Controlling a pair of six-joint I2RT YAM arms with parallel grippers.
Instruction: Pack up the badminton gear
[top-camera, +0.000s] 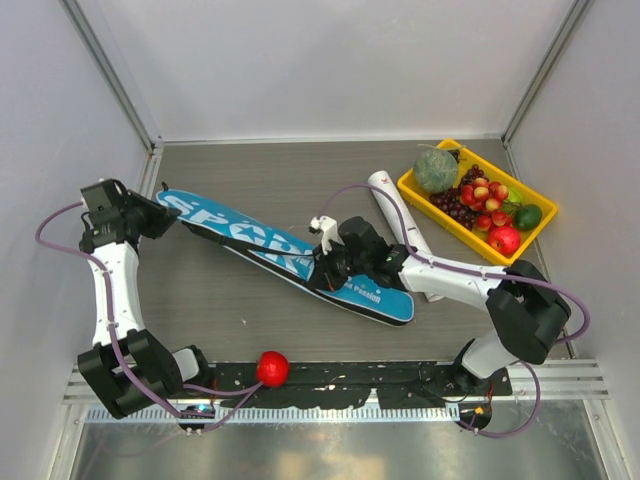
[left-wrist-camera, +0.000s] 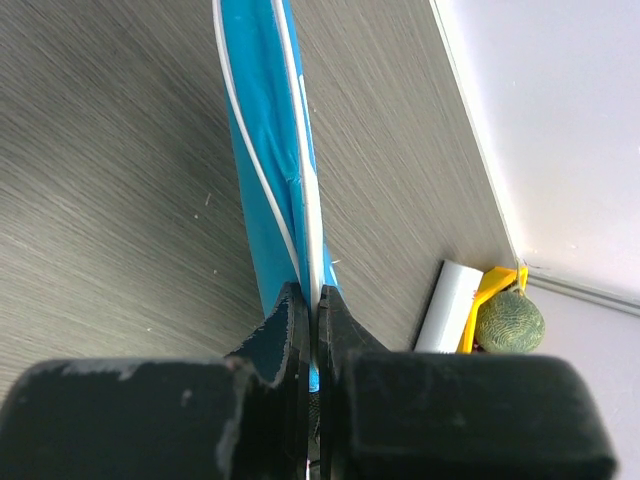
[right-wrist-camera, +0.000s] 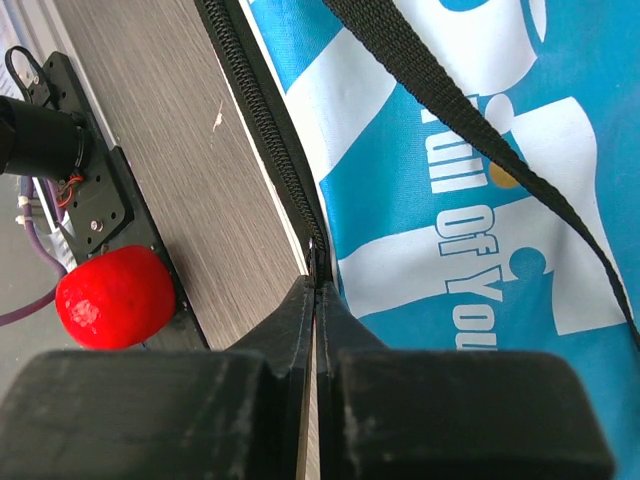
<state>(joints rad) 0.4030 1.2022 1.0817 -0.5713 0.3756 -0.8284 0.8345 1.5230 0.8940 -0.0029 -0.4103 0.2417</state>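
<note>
Counts: 1 blue cover (top-camera: 290, 255), 1 white tube (top-camera: 398, 212), 1 yellow tray (top-camera: 420, 195) w/ fruit, 1 red ball (top-camera: 272, 368), 2 arms.
Cover pos.: held up over grey table (top-camera: 230, 310), diagonal from far left to near centre-right; "SPORT" in white letters on top.
Left gripper (top-camera: 165, 218): at far-left end of cover; fingers pressed together, pinching white-piped edge of cover (left-wrist-camera: 265, 150) right at tips (left-wrist-camera: 315, 310).
Right gripper (top-camera: 325, 262): over mid-to-near part of cover; fingers pressed together (right-wrist-camera: 315, 300) on zip (right-wrist-camera: 265, 130) along cover's edge. Zip pull betw. tips or not: can't tell.
Strap (right-wrist-camera: 470, 110): black, crossing cover's printed side (right-wrist-camera: 480, 220), beside right gripper, not in it.
Tube pos.: just left of tray, well apart from left gripper, near right arm; near end hidden under right arm. Left wrist view: only one end seen (left-wrist-camera: 447, 305), next to tray corner (left-wrist-camera: 490, 290) & green melon (left-wrist-camera: 510, 322).
Ball: on black rail at near edge, betw. arm bases; also left of right gripper in wrist view (right-wrist-camera: 113, 297), apart from cover.
Hidden: inside of cover not visible; near end print partly cut off by right arm.
</note>
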